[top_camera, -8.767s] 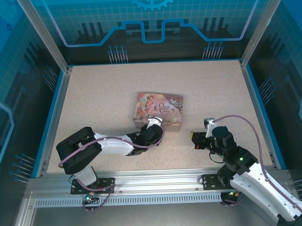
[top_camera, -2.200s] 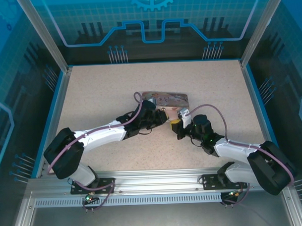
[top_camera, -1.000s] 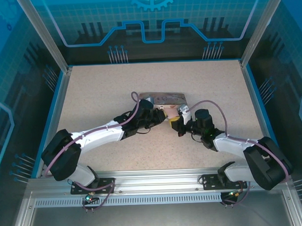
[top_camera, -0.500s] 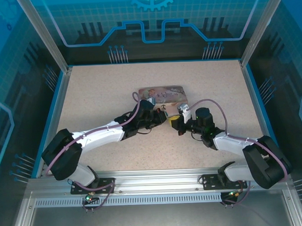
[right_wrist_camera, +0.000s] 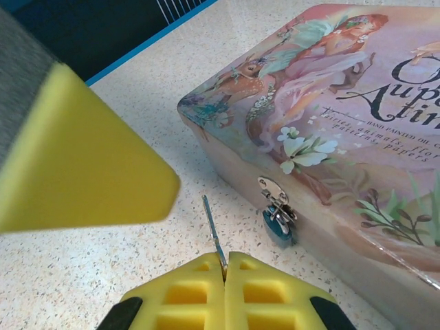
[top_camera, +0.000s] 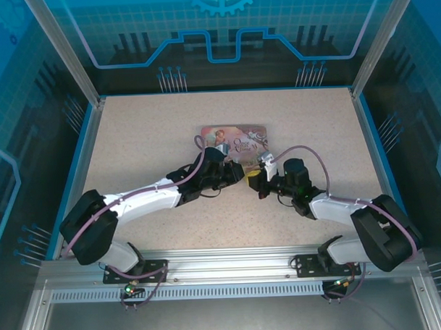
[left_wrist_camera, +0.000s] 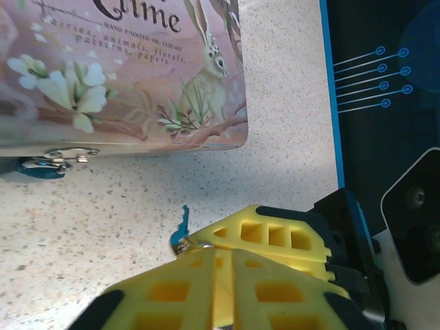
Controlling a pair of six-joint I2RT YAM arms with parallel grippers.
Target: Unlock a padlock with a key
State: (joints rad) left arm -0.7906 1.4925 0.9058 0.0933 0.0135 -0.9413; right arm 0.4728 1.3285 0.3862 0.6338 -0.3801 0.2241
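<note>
The key [right_wrist_camera: 212,230] is gripped at its lower end by the clenched right jaws, and its thin shaft is pointed up over the counter [right_wrist_camera: 75,275]. The left jaws are held almost together, with nothing seen between them. Farther off, the padlock [right_wrist_camera: 278,227] is hung on the clasp [right_wrist_camera: 273,192] of the tin [right_wrist_camera: 344,137], apart from the key.
</note>
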